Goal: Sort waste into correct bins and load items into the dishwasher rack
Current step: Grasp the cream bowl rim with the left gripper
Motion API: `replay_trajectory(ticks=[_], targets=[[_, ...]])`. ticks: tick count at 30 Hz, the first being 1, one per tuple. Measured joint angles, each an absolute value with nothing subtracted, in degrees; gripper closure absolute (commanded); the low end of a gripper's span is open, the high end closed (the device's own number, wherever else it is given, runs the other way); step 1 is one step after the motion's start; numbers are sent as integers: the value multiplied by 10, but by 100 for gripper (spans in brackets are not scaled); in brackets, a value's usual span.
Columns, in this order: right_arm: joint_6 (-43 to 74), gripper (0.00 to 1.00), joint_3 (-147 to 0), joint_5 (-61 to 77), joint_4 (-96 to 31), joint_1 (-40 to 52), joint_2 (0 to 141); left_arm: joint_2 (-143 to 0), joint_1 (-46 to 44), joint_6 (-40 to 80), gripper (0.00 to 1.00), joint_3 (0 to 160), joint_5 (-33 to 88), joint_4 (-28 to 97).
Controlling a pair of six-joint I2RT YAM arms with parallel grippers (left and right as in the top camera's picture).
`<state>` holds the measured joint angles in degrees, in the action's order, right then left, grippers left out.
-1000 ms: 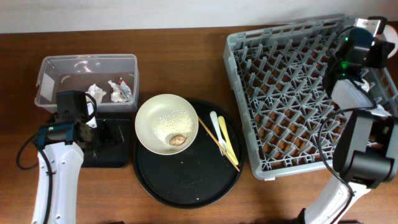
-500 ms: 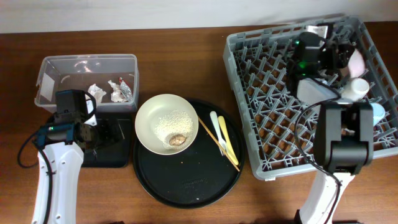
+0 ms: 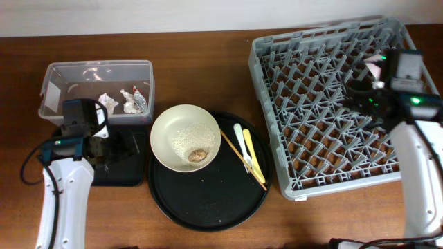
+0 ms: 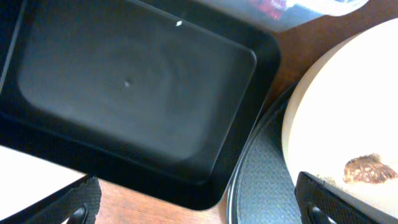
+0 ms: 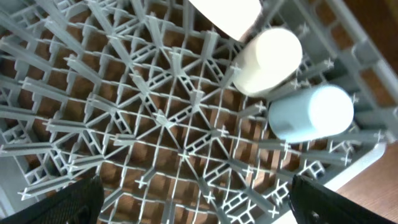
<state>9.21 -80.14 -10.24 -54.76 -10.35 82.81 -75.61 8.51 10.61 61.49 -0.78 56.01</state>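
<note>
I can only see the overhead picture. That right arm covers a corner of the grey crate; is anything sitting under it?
Observer: Yes. The right wrist camera shows a white cup and a light-blue cup side by side in the rack.
Operator: And the half-hidden black tray on the left?
Observer: The left wrist camera shows the shallow black tray bare except for a tiny white speck at its rim.

Large round black tray was noted on brown wooden table; pale wall strip was recorded behind.
</note>
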Motion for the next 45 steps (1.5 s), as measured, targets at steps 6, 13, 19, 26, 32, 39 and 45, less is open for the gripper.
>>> replay_trajectory(ticks=[6, 13, 19, 26, 32, 39, 45], targets=[[105, 89, -800, -3, -649, -145, 834, -785, -161, 121, 1, 617, -4, 457], [106, 90, -650, 41, -642, -112, 888, -835, -177, 131, 1, 617, -4, 454], [106, 89, -605, 80, -598, 34, 890, -835, -177, 131, 1, 617, -7, 453], [105, 40, -643, 39, -654, 4, 886, -835, -177, 131, 1, 617, -9, 455], [101, 37, -708, 28, -660, -6, 861, -835, -177, 131, 1, 617, -9, 444], [100, 37, -708, 39, -660, -6, 861, -878, -265, 119, 1, 617, -14, 396], [100, 37, -708, 40, -660, -6, 861, -968, -348, 83, 31, 617, -83, 396]])
